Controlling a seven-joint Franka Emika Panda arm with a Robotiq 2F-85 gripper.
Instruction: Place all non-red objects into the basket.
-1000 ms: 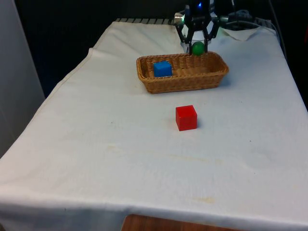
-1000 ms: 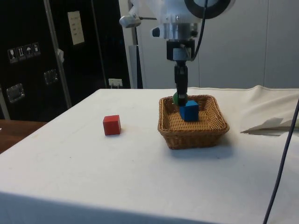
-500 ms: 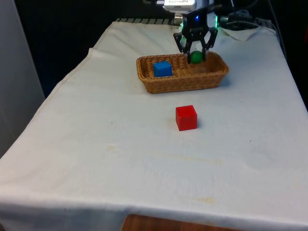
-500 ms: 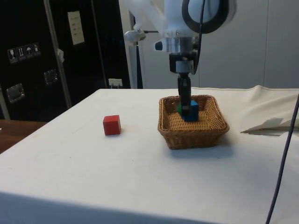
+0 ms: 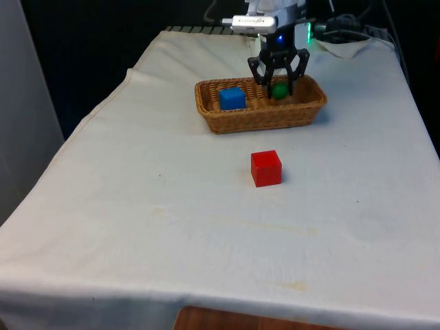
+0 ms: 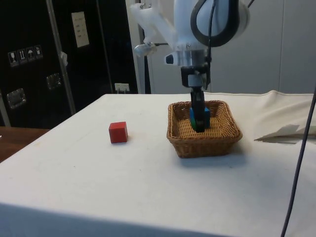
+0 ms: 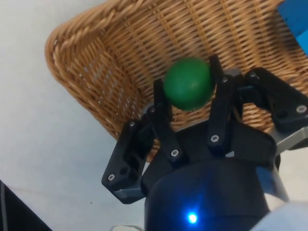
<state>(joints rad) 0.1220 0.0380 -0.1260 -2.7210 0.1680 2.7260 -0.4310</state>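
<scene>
Judging by the layout, the task is nearly done: the blue cube (image 5: 232, 97) lies in the basket (image 5: 259, 118). The green ball (image 7: 188, 89) is gripped in the pincer (image 5: 278, 88), low inside the basket, release pending. The red cube (image 5: 266, 168) is left on the surface (image 5: 172, 220).

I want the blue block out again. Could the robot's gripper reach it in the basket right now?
Probably not yet: the gripper is shut on the green ball. Otherwise the blue block lies uncovered in the open basket.

Front view faces up the table; side view crosses it; both share the basket (image 5: 261, 113), close under the wrist view.
</scene>
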